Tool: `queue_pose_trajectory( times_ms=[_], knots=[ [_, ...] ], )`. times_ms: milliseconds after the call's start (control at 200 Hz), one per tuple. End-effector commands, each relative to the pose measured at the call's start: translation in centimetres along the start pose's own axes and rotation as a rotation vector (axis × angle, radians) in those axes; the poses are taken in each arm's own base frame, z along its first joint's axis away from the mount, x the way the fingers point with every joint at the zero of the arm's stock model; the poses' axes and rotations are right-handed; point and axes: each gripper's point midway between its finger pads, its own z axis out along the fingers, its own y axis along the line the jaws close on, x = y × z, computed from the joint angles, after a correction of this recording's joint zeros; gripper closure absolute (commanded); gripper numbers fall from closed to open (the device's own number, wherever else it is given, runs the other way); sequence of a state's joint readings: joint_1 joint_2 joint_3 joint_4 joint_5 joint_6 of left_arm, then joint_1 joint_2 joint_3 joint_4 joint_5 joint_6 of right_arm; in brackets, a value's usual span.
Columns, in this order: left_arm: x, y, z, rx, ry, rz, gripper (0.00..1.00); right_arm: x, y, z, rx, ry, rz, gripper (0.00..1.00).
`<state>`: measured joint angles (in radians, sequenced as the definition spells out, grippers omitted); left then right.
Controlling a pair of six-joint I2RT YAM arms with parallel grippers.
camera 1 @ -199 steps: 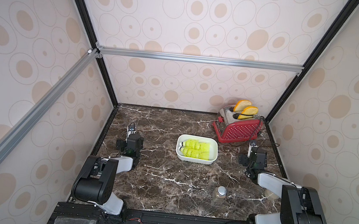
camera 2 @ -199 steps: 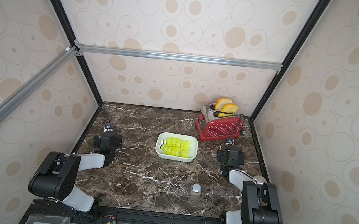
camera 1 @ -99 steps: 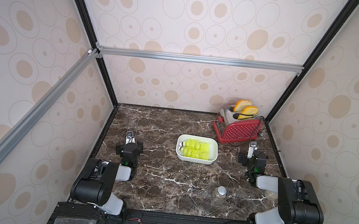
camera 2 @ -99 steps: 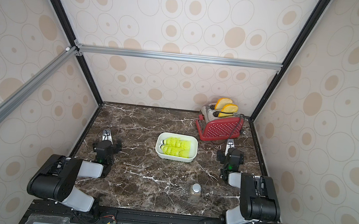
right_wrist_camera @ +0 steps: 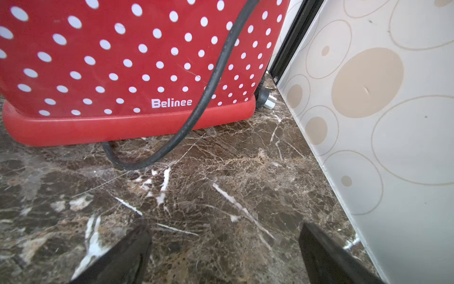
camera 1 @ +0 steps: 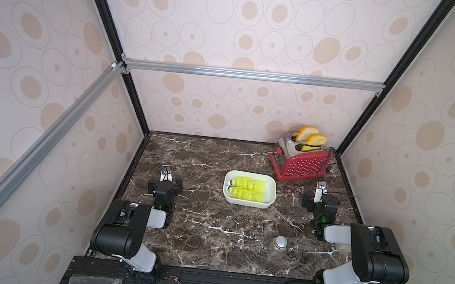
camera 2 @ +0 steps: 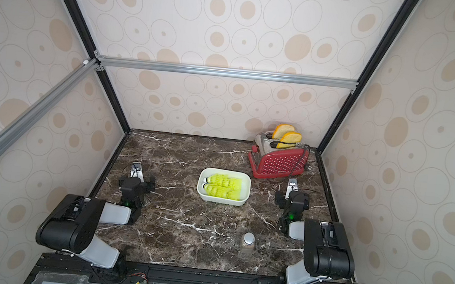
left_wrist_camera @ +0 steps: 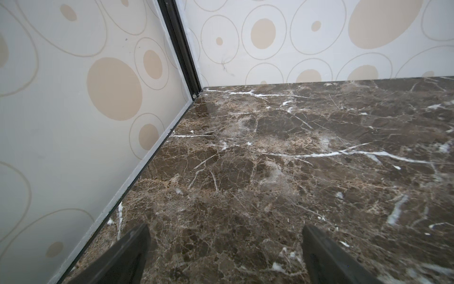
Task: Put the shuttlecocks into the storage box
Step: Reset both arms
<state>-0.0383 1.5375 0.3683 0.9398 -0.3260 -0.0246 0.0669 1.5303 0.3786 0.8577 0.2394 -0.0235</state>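
The storage box (camera 1: 246, 203) is a shallow white tub in the middle of the marble table, seen in both top views (camera 2: 221, 201). Several neon yellow-green shuttlecocks (camera 1: 247, 189) lie inside it on their sides, white tips to the left (camera 2: 223, 187). My left gripper (camera 1: 165, 182) sits low near the left wall, open and empty, well left of the box. Between its dark fingers (left_wrist_camera: 127, 253) the left wrist view shows only bare marble. My right gripper (camera 1: 320, 200) is open and empty too, right of the box, in front of the toaster. Its fingers (right_wrist_camera: 326, 253) stand wide apart.
A red dotted toaster (camera 1: 303, 163) with two bread slices stands at the back right. Its black cord (right_wrist_camera: 201, 98) hangs down its side onto the table. A small clear jar (camera 1: 278, 246) with a silver lid stands front right. Patterned walls close three sides.
Both arms have shifted a little and their grippers have slid slightly toward the front. The jaws stayed open. The box and shuttlecocks have not moved.
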Motion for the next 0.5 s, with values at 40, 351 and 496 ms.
queue_pose_trajectory(
  times_ms=[40,351,496],
  knots=[
    [0.14,0.25,1.08,0.023,0.046,-0.035,0.01,-0.09,-0.67,0.31,0.034,0.009,0.020,0.00],
    [0.13,0.30,1.17,0.023,0.047,-0.037,0.01,0.07,-0.79,0.58,0.030,0.024,0.026,0.00],
    [0.11,0.33,1.11,0.022,0.046,-0.036,0.01,0.02,-0.85,0.52,0.030,0.022,0.027,0.00]
  ],
)
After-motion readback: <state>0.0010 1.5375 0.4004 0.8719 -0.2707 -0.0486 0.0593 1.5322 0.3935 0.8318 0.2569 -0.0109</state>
